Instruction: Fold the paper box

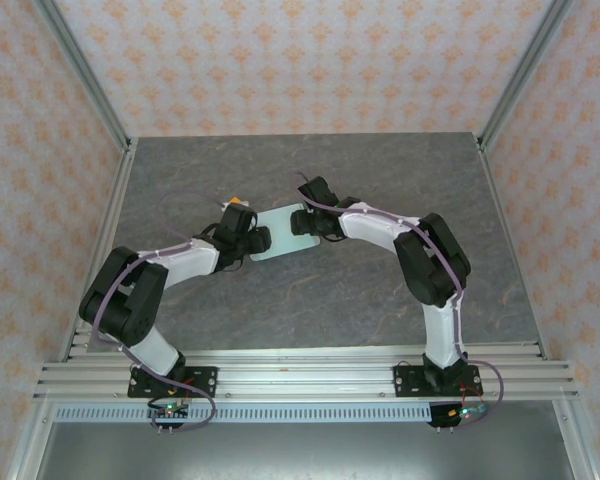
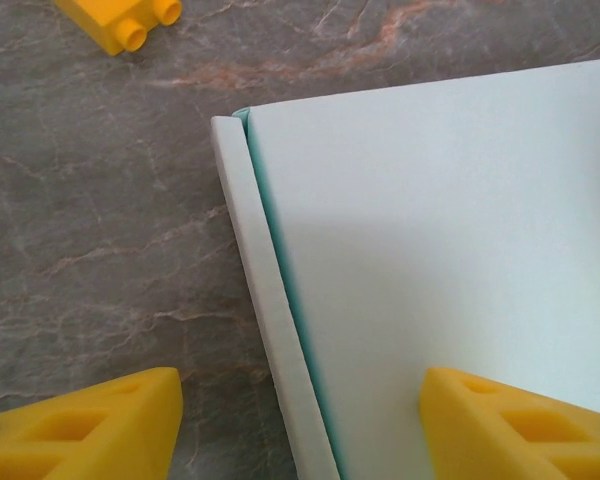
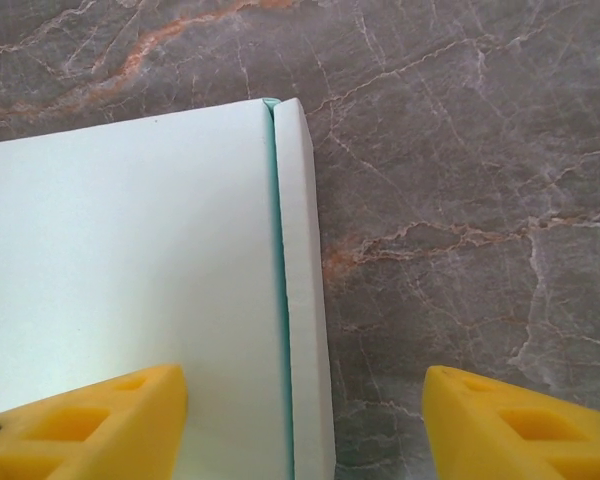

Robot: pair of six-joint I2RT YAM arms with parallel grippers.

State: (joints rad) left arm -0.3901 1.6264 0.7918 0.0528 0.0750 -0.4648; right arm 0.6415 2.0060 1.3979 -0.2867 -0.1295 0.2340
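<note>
The left claw (image 2: 300, 432) is spread wide. 1 yellow finger (image 2: 520, 430) hangs over the paper box (image 2: 430, 250) and the other over the bare grey surface (image 2: 100, 250), so it straddles the box's left edge flap. The right claw (image 3: 302, 430) is spread the same way across the right edge flap. The box lies flat mid-surface between the 2 claws. A yellow toy block (image 2: 120, 22) sits near its far left corner.
</note>
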